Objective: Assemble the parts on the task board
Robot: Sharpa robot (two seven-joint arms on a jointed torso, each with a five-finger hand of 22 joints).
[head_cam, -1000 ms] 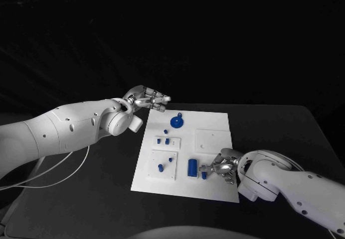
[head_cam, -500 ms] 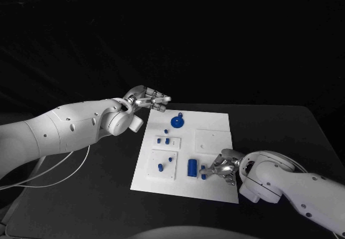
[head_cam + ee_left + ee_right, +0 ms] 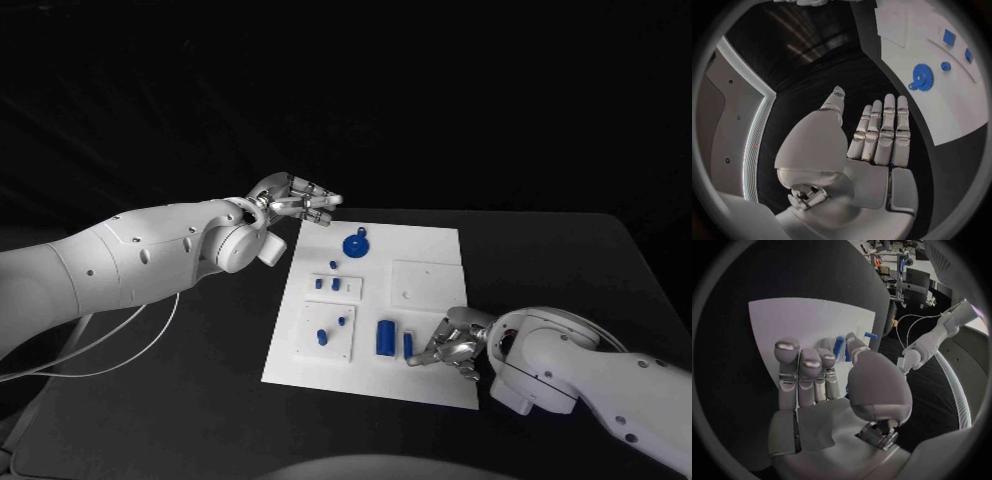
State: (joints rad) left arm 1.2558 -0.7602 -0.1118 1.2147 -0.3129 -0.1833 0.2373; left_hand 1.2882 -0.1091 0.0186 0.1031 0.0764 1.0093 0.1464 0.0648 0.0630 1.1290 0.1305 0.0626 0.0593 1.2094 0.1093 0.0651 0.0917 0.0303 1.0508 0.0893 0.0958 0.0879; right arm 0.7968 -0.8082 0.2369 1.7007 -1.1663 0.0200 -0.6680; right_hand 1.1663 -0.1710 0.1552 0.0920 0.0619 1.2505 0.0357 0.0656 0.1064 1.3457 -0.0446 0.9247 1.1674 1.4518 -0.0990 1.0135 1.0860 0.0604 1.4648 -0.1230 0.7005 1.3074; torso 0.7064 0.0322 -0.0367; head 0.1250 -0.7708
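My right hand (image 3: pixel 450 346) hovers over the task board's (image 3: pixel 433 243) near right corner, near a small blue peg (image 3: pixel 410 347) that sits just right of the upright blue cylinder (image 3: pixel 387 336). My left hand (image 3: pixel 297 201) hovers off the board's far left corner over the black table (image 3: pixel 577 250), fingers straight and side by side, holding nothing. Blue gear (image 3: pixel 355 243) lies near the board's far edge; other small blue parts (image 3: pixel 330 284) sit along its left side.
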